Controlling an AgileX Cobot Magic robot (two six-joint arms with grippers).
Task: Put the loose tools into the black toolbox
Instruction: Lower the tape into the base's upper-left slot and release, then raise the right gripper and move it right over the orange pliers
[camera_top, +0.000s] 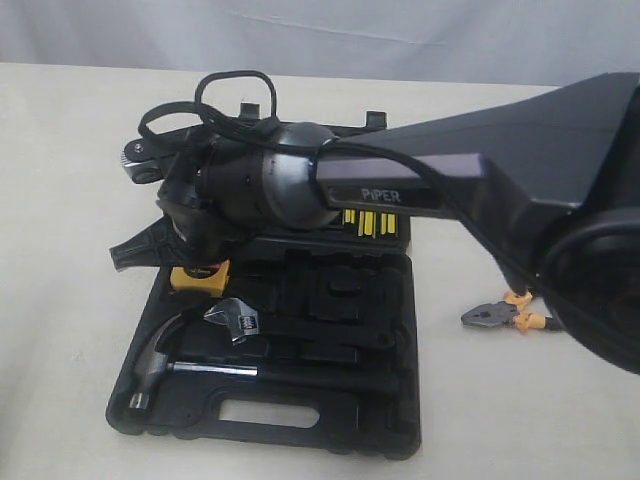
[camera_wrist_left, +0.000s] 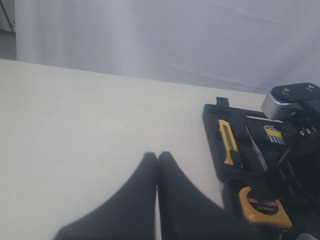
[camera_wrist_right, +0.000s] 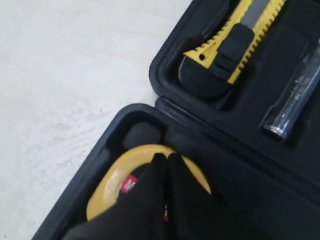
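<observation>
The black toolbox (camera_top: 300, 435) lies open on the table. The yellow tape measure (camera_top: 200, 277) (camera_wrist_left: 262, 207) (camera_wrist_right: 107, 190) sits in the base's corner pocket by the hinge. My right gripper (camera_wrist_right: 167, 156) (camera_top: 122, 258) hovers just over it, shut and empty. The yellow-black utility knife (camera_wrist_left: 229, 142) (camera_wrist_right: 235, 35) rests in the lid. The pliers (camera_top: 500, 317) with orange-black handles lie on the table right of the box. My left gripper (camera_wrist_left: 157, 155) is shut, empty, over bare table left of the box. The tape roll is out of view.
A steel hammer (camera_top: 165, 365) and adjustable wrench (camera_top: 232, 320) lie in the base. Yellow-handled screwdrivers (camera_top: 368, 222) (camera_wrist_left: 274, 134) sit in the lid, with a clear-handled tool (camera_wrist_right: 295, 100) beside the knife. My right arm (camera_top: 480, 170) stretches across the lid.
</observation>
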